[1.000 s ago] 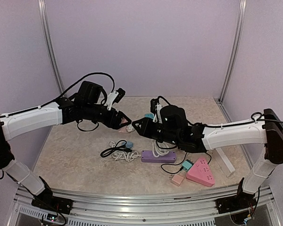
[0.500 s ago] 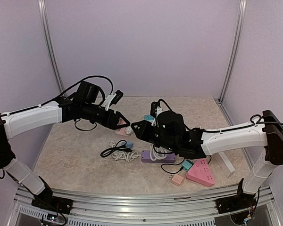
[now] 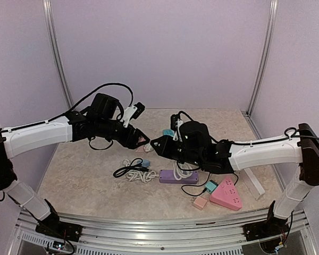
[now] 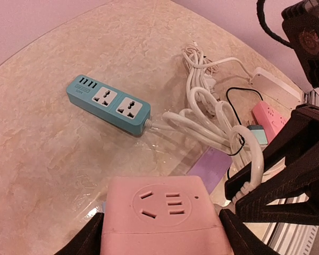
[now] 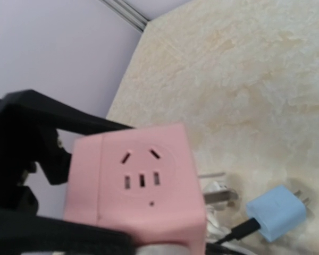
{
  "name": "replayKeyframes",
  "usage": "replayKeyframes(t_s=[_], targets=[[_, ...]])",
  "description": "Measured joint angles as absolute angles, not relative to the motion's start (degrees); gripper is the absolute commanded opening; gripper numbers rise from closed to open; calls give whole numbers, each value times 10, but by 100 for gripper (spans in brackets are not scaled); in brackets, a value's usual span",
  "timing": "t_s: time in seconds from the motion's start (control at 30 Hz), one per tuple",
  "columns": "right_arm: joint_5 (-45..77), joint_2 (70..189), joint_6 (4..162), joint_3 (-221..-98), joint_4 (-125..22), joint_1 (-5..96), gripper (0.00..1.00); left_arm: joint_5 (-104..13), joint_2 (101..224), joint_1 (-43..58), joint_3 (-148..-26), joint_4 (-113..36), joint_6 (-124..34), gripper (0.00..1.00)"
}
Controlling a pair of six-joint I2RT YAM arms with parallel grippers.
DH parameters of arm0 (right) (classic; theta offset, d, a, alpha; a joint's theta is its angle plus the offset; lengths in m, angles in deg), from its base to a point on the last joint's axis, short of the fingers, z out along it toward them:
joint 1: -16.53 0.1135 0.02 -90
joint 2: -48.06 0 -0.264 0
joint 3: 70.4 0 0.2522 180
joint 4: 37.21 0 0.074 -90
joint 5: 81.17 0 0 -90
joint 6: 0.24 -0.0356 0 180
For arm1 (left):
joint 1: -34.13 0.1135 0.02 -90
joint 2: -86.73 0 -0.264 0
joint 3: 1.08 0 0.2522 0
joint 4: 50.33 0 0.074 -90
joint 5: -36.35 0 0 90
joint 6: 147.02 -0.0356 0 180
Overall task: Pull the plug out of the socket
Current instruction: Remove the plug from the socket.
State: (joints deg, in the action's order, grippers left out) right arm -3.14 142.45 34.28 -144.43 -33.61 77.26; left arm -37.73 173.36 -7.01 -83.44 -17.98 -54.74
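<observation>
The socket is a pink cube (image 4: 165, 218) with one outlet face up, held above the table where both arms meet (image 3: 144, 141). My left gripper (image 4: 162, 236) is shut on its two sides. In the left wrist view my right gripper (image 4: 250, 194) is shut on the white plug (image 4: 248, 178) at the cube's right side, and its white cord (image 4: 212, 117) loops away over the table. Seen from the right wrist, the plug (image 5: 165, 249) presses against the cube's (image 5: 138, 180) lower face. Whether its pins are still inside is hidden.
A teal power strip (image 4: 109, 103) lies behind the grippers. A purple strip (image 3: 178, 176), a pink triangular strip (image 3: 226, 194), a small pink cube (image 3: 201, 202) and a black cable bundle (image 3: 128, 171) lie nearer. A light blue charger (image 5: 276, 212) sits below the cube.
Both grippers dipped slightly left and down together, then came back right. Both grips stay as they were.
</observation>
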Motion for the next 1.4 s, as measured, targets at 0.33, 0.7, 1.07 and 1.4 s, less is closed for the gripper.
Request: replayKeyframes(t_s=[0.33, 0.7, 1.07, 1.4], targets=[[-30, 1420, 348, -1442, -344, 772, 0, -390, 1734, -73, -835, -181, -548, 0], [-110, 1428, 355, -1458, -338, 817, 0, -293, 1734, -27, -836, -161, -498, 0], [-143, 1435, 365, -1473, -350, 824, 0, -259, 1738, -13, -836, -160, -484, 0], [-75, 1421, 369, -1468, -385, 785, 0, -378, 1738, -72, -837, -185, -536, 0]])
